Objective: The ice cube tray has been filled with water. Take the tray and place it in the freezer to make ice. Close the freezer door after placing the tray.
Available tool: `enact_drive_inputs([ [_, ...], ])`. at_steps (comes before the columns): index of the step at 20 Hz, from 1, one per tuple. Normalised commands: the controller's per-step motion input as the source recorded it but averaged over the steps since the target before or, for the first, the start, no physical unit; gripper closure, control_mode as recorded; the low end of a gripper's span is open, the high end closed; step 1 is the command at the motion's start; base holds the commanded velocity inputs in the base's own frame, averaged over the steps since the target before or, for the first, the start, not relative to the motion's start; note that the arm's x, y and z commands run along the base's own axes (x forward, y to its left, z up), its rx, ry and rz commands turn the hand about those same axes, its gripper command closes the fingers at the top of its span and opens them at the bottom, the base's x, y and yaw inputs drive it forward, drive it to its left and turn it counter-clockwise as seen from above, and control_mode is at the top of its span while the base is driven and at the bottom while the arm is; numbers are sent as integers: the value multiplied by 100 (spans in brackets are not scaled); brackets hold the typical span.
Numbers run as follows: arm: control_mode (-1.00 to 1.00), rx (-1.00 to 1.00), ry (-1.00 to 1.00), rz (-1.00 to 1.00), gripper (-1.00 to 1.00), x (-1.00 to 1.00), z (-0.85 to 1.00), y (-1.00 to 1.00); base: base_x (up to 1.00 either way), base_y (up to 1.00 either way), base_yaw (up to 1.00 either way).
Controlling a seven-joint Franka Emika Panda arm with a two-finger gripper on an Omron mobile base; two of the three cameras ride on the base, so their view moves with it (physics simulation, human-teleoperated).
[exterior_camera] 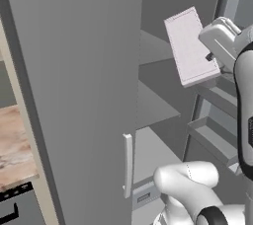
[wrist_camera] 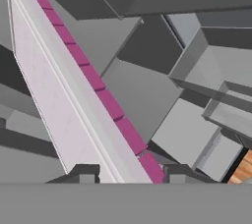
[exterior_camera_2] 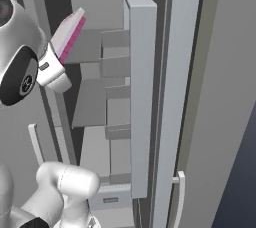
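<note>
End effector [wrist_camera: 125, 171] clamped on tilted ice cube tray [exterior_camera: 189, 46], in front of open freezer [exterior_camera: 158, 91] above grey shelves.

Brightness: even, moderate, flat rendered light; no visible source.
Shadows: soft, inside the freezer [exterior_camera: 163, 100]; its far shelves go dark grey, the far wall near black in the right base view.
Glare: a pale sheen on the arm's white shells.
Sharpness: slightly soft and pixelled; edges jagged along the tray [wrist_camera: 74, 100].
Distortion: straight lines stay straight at the edges.
</note>
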Motion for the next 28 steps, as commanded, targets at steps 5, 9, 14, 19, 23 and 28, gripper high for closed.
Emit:
enact_drive_inputs([
  [5, -100, 0, -1, 0, 100, 53, 0, 0, 0, 0, 0],
  [9, -100, 0, 0, 0, 100, 53, 0, 0, 0, 0, 0],
  [14, -100, 0, 0, 0, 100, 44, 0, 0, 0, 0, 0],
  [19, -100, 0, -1, 0, 100, 30, 0, 0, 0, 0, 0],
  [23, -100, 0, -2, 0, 100, 32, 0, 0, 0, 0, 0],
  [28, -100, 0, -1, 0, 100, 40, 0, 0, 0, 0, 0],
])
